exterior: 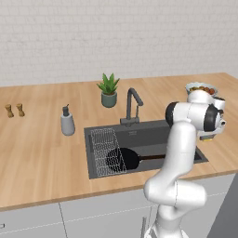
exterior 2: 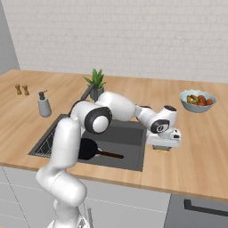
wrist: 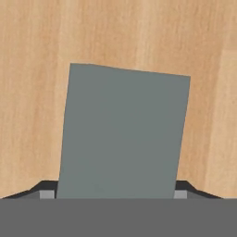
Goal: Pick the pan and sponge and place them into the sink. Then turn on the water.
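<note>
The sponge [wrist: 122, 134] lies flat on the wooden counter right of the sink [exterior: 148, 132], its grey face turned up toward the hand. My gripper [wrist: 113, 194] is down over it, one fingertip beside each long side, and it is still open around the sponge. From the right base view a sliver of yellow sponge [exterior 2: 161, 150] peeks out under the gripper [exterior 2: 163, 146]. The black pan [exterior: 123, 159] rests in the sink beside the wire rack [exterior: 106, 151], its handle pointing right. The pan [exterior 2: 90, 149] also shows behind my arm.
A dark faucet [exterior: 132, 106] stands behind the sink, with a potted plant [exterior: 109, 90] beyond it. A soap dispenser [exterior: 67, 122] and two small shakers [exterior: 15, 110] are on the left. A fruit bowl [exterior 2: 197, 100] sits on the counter behind the gripper.
</note>
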You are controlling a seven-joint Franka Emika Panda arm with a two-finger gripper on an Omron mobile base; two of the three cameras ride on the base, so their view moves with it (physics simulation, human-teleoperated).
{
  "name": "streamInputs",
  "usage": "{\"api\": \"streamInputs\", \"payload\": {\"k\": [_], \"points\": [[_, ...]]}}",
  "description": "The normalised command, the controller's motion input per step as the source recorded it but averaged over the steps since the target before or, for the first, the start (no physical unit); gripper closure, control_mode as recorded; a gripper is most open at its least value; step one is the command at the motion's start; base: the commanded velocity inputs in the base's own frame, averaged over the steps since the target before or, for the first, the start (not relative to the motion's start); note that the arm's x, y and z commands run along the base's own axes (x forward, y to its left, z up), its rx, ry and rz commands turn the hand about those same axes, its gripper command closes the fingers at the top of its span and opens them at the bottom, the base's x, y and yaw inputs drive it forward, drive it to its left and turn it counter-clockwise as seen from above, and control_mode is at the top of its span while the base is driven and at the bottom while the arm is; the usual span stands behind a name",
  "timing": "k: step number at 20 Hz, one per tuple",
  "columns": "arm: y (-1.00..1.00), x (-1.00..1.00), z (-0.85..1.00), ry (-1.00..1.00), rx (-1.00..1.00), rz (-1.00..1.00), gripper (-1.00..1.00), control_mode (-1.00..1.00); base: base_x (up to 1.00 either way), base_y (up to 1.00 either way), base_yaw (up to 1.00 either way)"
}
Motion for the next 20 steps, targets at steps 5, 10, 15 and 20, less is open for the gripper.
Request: {"api": "streamInputs", "payload": {"k": [5,10,15,20], "points": [[0.11,-0.05,0.21,0.0,0.0,0.08,1.0,-1.0,0.0,0.0,0.0],[0.63,-0.13,0.65,0.0,0.0,0.14,1.0,-1.0,0.0,0.0,0.0],[1.0,-0.09,0.33,0.0,0.0,0.18,1.0,-1.0,0.0,0.0,0.0],[0.98,-0.26,0.1,0.04,0.0,0.19,1.0,-1.0,0.0,0.0,0.0]]}}
